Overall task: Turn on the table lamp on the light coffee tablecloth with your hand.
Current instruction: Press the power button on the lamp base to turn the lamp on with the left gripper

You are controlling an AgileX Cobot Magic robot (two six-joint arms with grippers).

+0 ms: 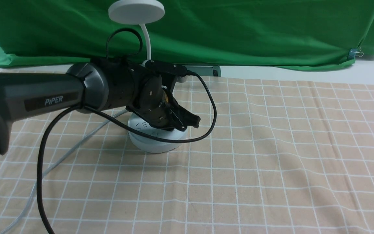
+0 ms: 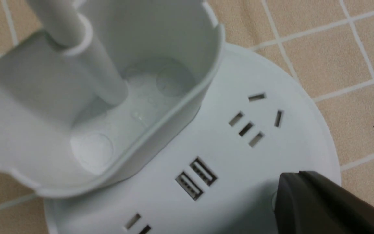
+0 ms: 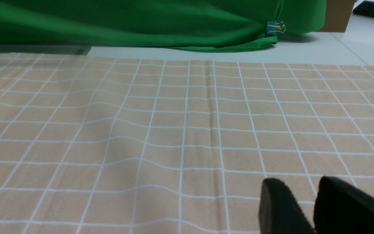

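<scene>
Fingers (image 2: 323, 204) of the left gripper (image 1: 192, 123) look pressed together into one dark point; we see no gap between them and nothing held. In the left wrist view that point lies over the rim of the round base of the table lamp (image 1: 151, 143), just beside the two USB ports (image 2: 195, 178) and near the oval cup holder (image 2: 115, 107). We cannot tell whether the tip touches the base.

We see the lamp standing upright on the light coffee tablecloth (image 1: 271, 146), toward its far left part, with the left arm reaching across in front of it. Its thin gooseneck (image 1: 147, 39) rises to the flat disc head (image 1: 136, 11) against the green backdrop (image 1: 255, 29), and its pale cord (image 1: 76, 148) trails over the cloth toward the near left.

We find the right gripper (image 3: 300, 182) well apart from the lamp, raised over bare cloth. Its fingers (image 3: 281, 208) stand a narrow gap apart and hold nothing.
</scene>
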